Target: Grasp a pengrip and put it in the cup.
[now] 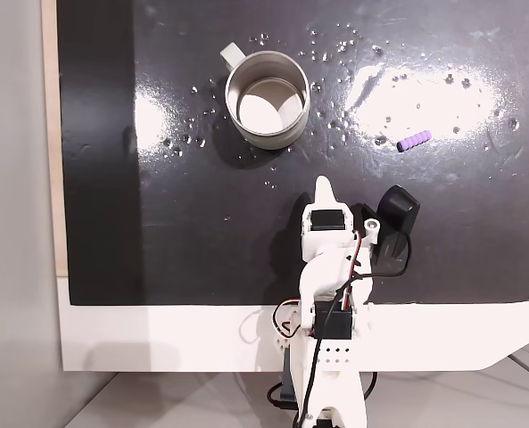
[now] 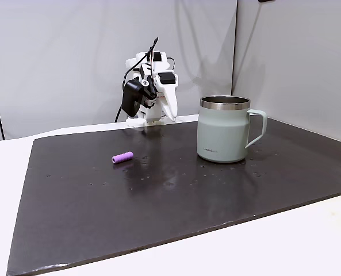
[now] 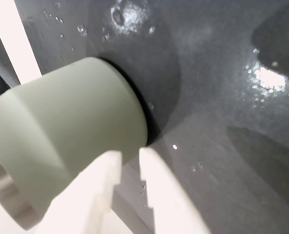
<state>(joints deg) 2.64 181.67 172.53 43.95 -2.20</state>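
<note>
The jaws' tips stand slightly apart, empty; cup cut off at the wrist view's edge.

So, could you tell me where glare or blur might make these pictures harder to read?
In a fixed view from above, bright glare patches wash out the black mat beside the cup and near the pengrip. In the wrist view, the cup and gripper are soft, out of focus. In the side fixed view, lighting is even.
</note>
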